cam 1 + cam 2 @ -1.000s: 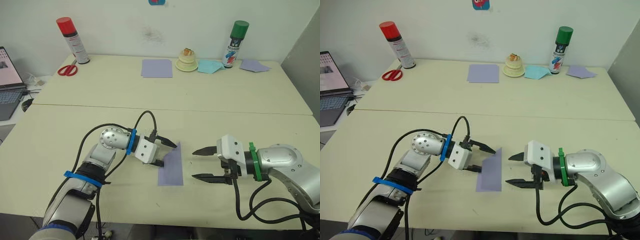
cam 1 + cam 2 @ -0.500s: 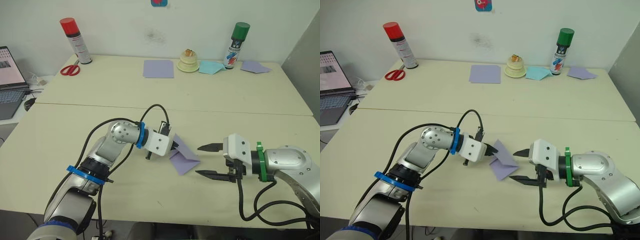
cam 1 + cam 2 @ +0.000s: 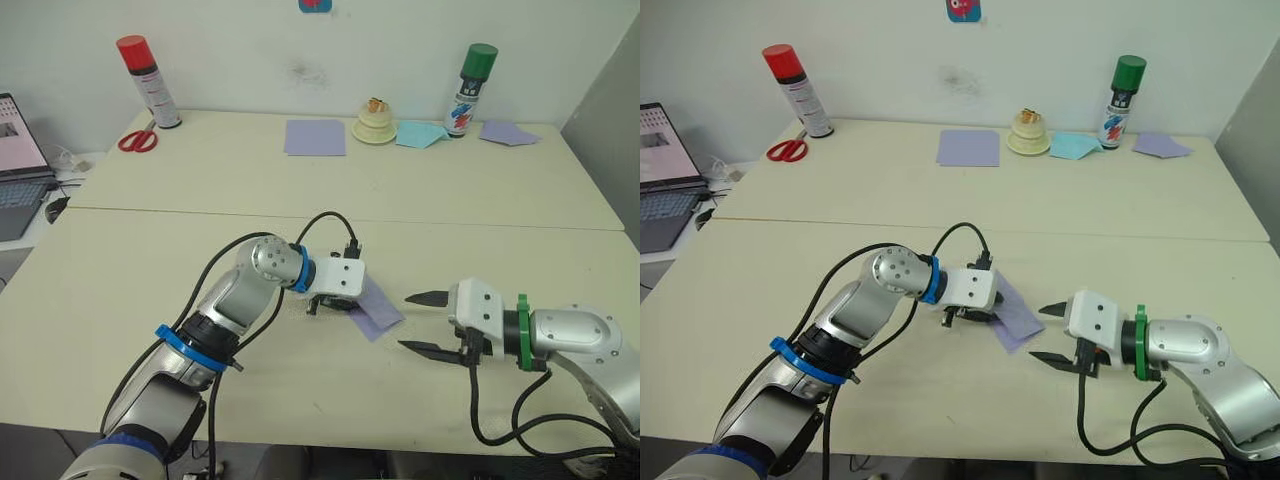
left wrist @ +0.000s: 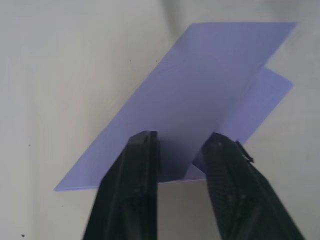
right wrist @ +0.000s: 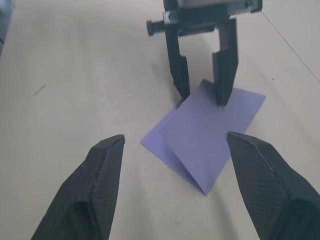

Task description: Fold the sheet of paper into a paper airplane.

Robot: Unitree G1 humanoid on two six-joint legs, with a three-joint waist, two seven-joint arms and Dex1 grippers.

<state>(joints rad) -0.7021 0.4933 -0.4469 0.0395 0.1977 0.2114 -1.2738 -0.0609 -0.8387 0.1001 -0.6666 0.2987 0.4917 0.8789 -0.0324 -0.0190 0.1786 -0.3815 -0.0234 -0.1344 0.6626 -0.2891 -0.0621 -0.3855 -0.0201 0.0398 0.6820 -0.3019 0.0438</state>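
Left gripper (image 5: 202, 95), fingers apart, is pressing down on the sheet of paper (image 5: 205, 145), now folded over flat. Right gripper (image 3: 423, 321) is waiting wide open, empty, just beside it.

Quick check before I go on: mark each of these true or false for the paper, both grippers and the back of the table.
1. The sheet of paper lies folded on the table. True.
2. The right gripper is shut on it. False: it is open, beside the paper.
3. The left gripper has its fingertips down on the paper. True.
4. The scissors lie beside the green-capped can. False: they lie by the red-capped can.
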